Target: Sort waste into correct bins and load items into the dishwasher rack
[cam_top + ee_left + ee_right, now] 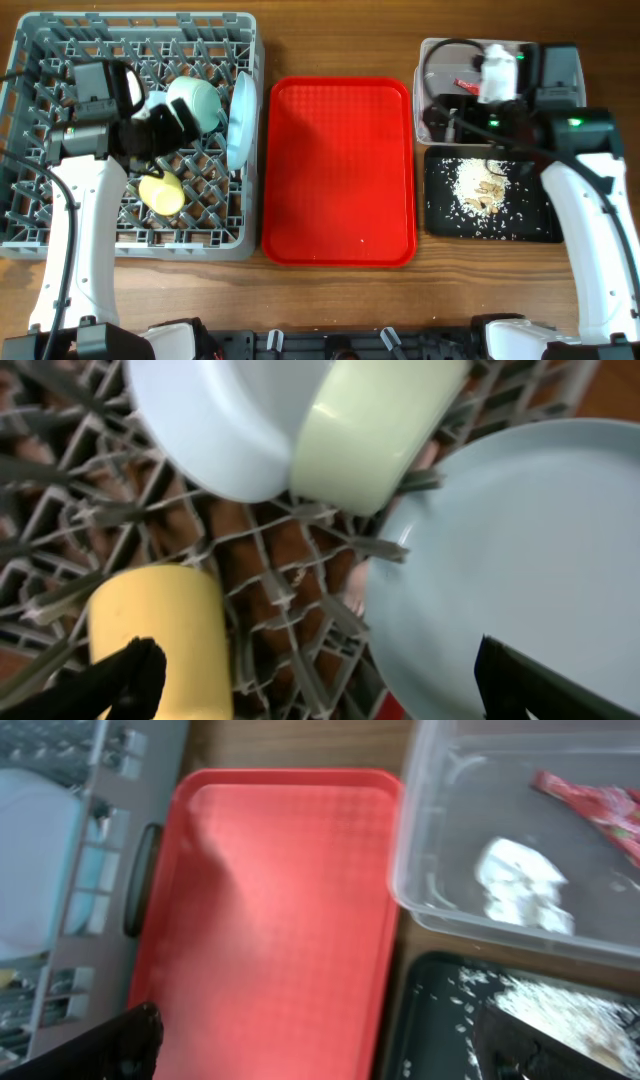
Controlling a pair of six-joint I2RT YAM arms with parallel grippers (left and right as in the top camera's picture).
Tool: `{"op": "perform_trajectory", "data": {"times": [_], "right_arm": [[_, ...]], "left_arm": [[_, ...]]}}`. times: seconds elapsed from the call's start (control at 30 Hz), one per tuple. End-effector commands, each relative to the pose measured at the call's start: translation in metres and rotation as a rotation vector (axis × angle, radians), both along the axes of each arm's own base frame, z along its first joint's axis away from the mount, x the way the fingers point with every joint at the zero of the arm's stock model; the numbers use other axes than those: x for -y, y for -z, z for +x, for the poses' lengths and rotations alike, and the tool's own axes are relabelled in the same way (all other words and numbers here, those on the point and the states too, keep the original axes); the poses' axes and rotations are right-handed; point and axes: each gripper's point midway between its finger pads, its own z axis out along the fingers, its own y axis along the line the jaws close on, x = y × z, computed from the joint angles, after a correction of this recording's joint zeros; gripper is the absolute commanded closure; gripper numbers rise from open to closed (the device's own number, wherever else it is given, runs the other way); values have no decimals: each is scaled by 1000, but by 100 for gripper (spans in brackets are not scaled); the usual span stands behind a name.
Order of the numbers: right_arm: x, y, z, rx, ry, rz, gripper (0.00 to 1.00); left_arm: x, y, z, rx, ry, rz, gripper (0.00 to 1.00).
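The grey dishwasher rack (40, 215) at the left holds a mint-green bowl (197, 101), an upright white plate (240, 118) and a yellow cup (163, 194). My left gripper (178, 125) hovers over them, open and empty. The left wrist view shows two bowls (220, 420) (380, 420), the plate (510, 560) and the cup (160, 630) between my open jaws (320, 680). My right gripper (440, 112) is open and empty (320, 1040) over the tub's near corner. The clear tub (420, 840) holds the red wrapper (600, 805) and white napkin (520, 885). The black tray (535, 215) holds beige scraps (480, 185). Spoon and fork are not in view.
The red serving tray (340, 170) lies bare between the rack and the bins; it also shows in the right wrist view (270, 920). Wooden table shows around everything. Both arm bases stand at the front edge.
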Motion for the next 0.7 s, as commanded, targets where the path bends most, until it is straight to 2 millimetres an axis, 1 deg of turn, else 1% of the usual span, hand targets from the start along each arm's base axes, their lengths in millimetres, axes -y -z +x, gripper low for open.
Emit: {"op": "perform_trajectory", "data": {"times": [0.0, 0.07, 0.1, 0.13, 0.2, 0.3, 0.33, 0.37, 0.4, 0.43, 0.5, 0.57, 0.6, 0.67], "right_arm": [[3, 13, 2, -65, 59, -14, 0], [22, 30, -8, -165, 179, -72, 0], [25, 33, -13, -186, 186, -89, 0], [25, 33, -19, -197, 179, -96, 1], [26, 30, -27, -174, 173, -97, 0], [28, 25, -45, -58, 175, -78, 0], [29, 19, -60, 47, 182, -60, 0], [33, 15, -67, 93, 213, -52, 0], [38, 12, -73, 120, 253, -49, 0], [48, 9, -82, 157, 311, -64, 0], [63, 5, -100, 195, 360, -113, 0], [63, 6, -108, 183, 359, -116, 0], [63, 8, -108, 175, 358, -118, 0], [63, 12, -106, 157, 357, -123, 0]], "left_arm": [[-15, 9, -31, -126, -109, 56, 0], [-9, 15, -48, -203, -82, 57, 0], [-1, 16, -52, -212, -31, 59, 0], [9, 15, -53, -203, 39, 60, 0], [27, 10, -58, -161, 108, 82, 0], [51, 1, -73, -5, 185, 105, 0], [54, -6, -90, 99, 201, 109, 0], [53, -11, -98, 152, 200, 110, 0], [52, -15, -104, 194, 197, 109, 0], [52, -20, -111, 249, 194, 108, 0], [49, -32, -130, 358, 186, 107, 0], [49, -44, -136, 418, 182, 106, 0], [49, -47, -137, 435, 181, 105, 0], [48, -46, -138, 432, 181, 106, 0]]}}
